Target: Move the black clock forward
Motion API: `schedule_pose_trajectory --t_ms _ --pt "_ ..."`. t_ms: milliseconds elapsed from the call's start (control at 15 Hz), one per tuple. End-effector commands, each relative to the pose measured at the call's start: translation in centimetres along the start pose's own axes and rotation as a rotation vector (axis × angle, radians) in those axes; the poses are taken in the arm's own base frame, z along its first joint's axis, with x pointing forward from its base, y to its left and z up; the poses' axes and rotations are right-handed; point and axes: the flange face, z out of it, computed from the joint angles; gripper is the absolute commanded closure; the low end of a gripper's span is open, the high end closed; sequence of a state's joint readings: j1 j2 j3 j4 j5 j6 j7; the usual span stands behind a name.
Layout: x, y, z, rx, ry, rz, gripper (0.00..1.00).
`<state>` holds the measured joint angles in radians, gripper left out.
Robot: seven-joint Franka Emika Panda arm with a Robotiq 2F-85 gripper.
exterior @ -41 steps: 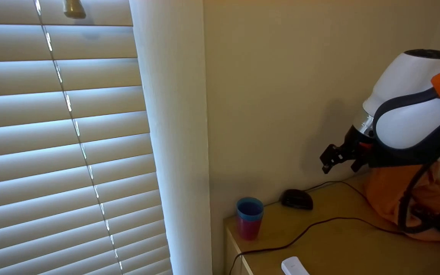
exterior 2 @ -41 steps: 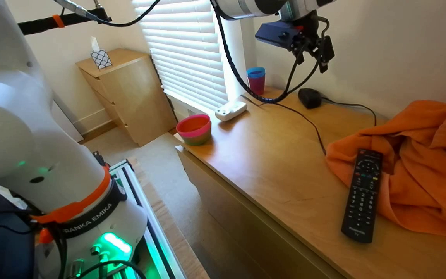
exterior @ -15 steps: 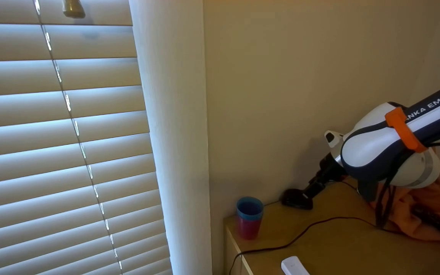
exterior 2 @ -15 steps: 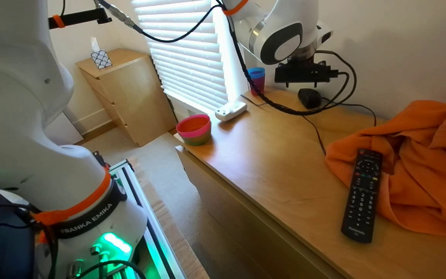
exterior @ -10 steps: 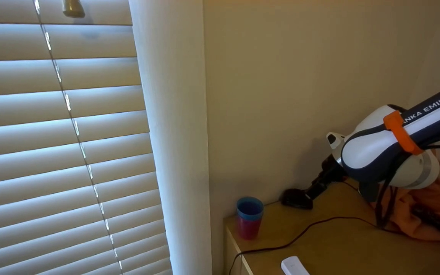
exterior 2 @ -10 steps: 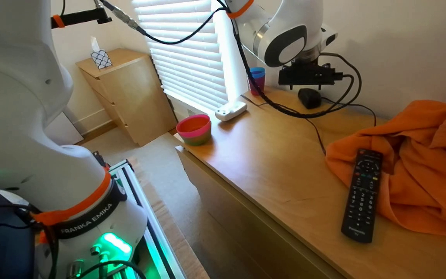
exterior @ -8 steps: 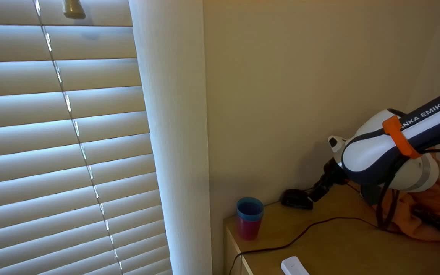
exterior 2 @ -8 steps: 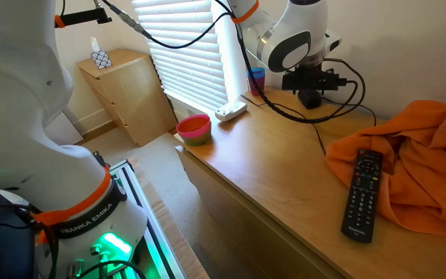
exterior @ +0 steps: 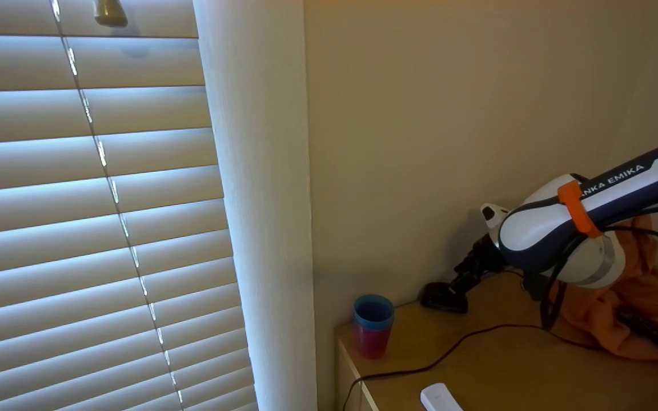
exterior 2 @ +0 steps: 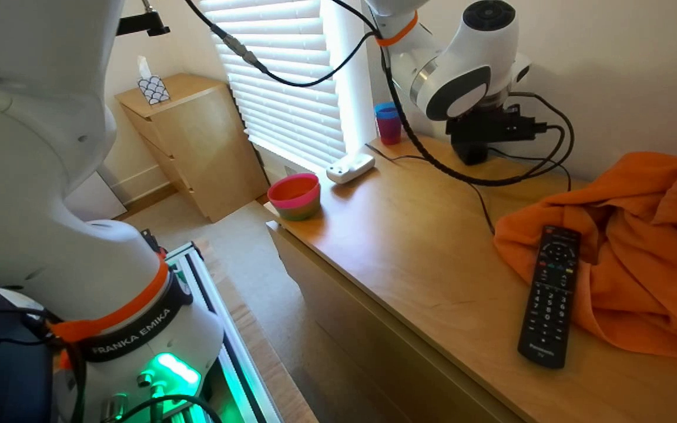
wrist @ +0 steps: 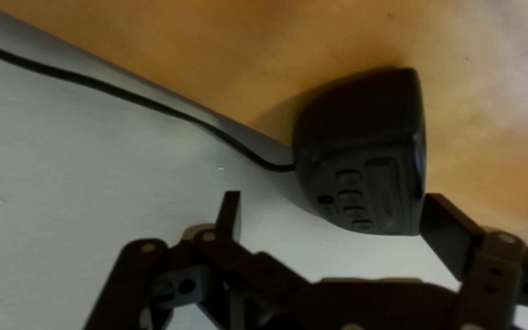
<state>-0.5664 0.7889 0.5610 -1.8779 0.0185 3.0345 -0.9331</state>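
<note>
The black clock (exterior: pixel 441 298) is low and rounded and sits on the wooden surface by the wall. It also shows in an exterior view (exterior 2: pixel 469 155), partly hidden by my gripper's body. In the wrist view the clock (wrist: pixel 365 156) shows a row of buttons, and a thin dark cord (wrist: pixel 154 106) joins its left side. My gripper (wrist: pixel 330 206) is open. Its right finger (wrist: pixel 449 236) is at the clock's right edge; I cannot tell if they touch. Its left finger (wrist: pixel 230 215) is well apart from the clock. In an exterior view the gripper (exterior: pixel 457 287) overlaps the clock's top.
A blue and pink cup (exterior: pixel 373 331) stands left of the clock. A wall (wrist: pixel 62 206) is close behind. A dark cable (exterior: pixel 460 342) crosses the surface (exterior 2: pixel 409 247). A white device (exterior 2: pixel 350 168), bowl (exterior 2: pixel 294 197), orange cloth (exterior 2: pixel 638 252) and remote (exterior 2: pixel 550 296) lie there too.
Over the earlier frames my gripper has come down from above to the clock and turned. In the last half second it has shifted slightly and sunk lower. The clock has not moved.
</note>
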Motion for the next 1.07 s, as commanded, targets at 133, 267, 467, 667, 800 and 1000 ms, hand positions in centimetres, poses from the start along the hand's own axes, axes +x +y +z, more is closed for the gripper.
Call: schedule_pose_trajectory --t_ms 133,267,467,667,800,1000 --pt "0.2 0.4 2.4 0.118 0.082 -0.024 0.00" --pt "0.2 0.0 3.0 0.159 0.087 -0.021 0.00" --pt "-0.4 -0.1 3.4 0.203 0.033 0.010 0.26" --pt "-0.8 0.2 3.4 0.215 -0.023 0.035 0.47" --pt "-0.6 0.5 3.2 0.216 -0.035 0.049 0.51" --pt "0.0 0.1 2.0 0.207 -0.048 0.060 0.51"
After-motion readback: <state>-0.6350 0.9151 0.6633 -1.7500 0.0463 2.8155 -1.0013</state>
